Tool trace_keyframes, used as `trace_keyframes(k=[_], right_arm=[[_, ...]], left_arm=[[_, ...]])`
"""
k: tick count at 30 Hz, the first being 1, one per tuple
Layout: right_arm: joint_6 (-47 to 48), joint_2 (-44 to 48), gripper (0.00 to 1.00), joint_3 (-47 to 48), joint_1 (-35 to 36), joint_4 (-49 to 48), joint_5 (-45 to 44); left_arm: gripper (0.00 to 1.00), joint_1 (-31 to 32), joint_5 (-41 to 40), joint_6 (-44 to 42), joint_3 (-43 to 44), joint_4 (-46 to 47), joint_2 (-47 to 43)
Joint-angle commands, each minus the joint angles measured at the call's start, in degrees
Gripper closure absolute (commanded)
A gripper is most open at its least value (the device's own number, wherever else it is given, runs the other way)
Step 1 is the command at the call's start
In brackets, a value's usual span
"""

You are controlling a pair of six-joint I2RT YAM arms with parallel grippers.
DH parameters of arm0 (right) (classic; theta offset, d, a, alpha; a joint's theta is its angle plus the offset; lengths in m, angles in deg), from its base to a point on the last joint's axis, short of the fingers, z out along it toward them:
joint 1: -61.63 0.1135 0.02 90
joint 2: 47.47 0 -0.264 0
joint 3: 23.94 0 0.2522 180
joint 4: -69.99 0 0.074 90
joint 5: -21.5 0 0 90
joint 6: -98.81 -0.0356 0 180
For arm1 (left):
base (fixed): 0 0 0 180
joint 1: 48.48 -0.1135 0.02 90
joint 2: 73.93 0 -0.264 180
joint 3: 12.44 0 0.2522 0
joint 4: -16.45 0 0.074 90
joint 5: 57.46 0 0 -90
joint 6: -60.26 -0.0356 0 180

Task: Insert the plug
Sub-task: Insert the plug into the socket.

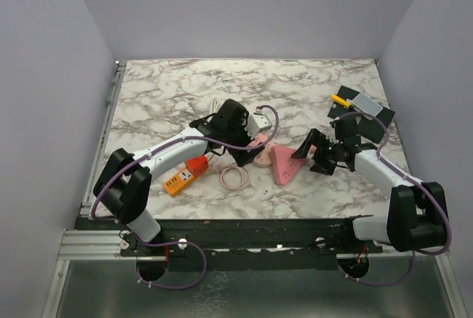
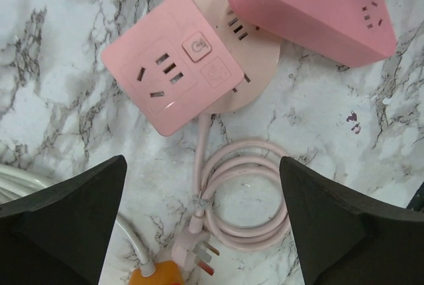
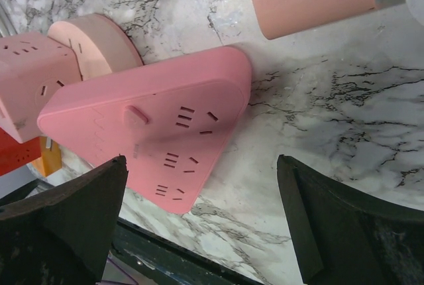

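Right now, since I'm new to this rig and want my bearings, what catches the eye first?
A pink triangular power strip lies mid-way across the marble tabletop, and just left of it a pink square socket cube sits on a round base. Its pink cord lies coiled toward the near edge, the plug free beside an orange power strip.

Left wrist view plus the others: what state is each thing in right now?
plug: lying loose, in no socket
cord: coiled, lying flat
square socket: holes empty
triangular strip: lying flat, visible holes empty
left fingers: open, holding nothing
right fingers: open, holding nothing
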Motion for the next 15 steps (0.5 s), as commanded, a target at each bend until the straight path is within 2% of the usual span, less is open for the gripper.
trace_keyframes(k=[1, 3, 5, 6, 10, 12, 15], right_arm=[[1.4, -2.5, 0.00, 0.8, -0.2, -1.0, 0.2], [1.1, -2.3, 0.00, 0.7, -0.2, -1.1, 0.0], [0.2, -1.0, 0.00, -0.1, -0.2, -1.8, 0.3], [-0.4, -0.3, 0.00, -0.7, -0.2, -2.2, 0.3], [-2.7, 2.5, 0.00, -2.9, -0.2, -3.0, 0.5], [-3.9, 3.8, 0.00, -4.3, -0.2, -3.6, 0.8], [-5.2, 5.1, 0.00, -5.8, -0.2, -4.2, 1.6]], left_arm=[[0.01, -1.5, 7.3, -9.2, 7.1, -6.3, -3.3], [0.01, -1.7, 9.9, -16.4, 10.5, -8.1, -3.7], [0.01, -2.6, 11.5, -19.1, 12.0, -7.4, -3.8], [0.01, -3.3, 12.8, -19.9, 12.5, -6.1, -3.0], [0.01, -3.7, 21.3, -31.7, 16.6, -6.1, 2.3], [0.01, -3.3, 23.0, -31.2, 19.5, -5.5, 6.2], [0.01, -2.1, 19.8, -26.2, 24.8, -5.0, 11.9]])
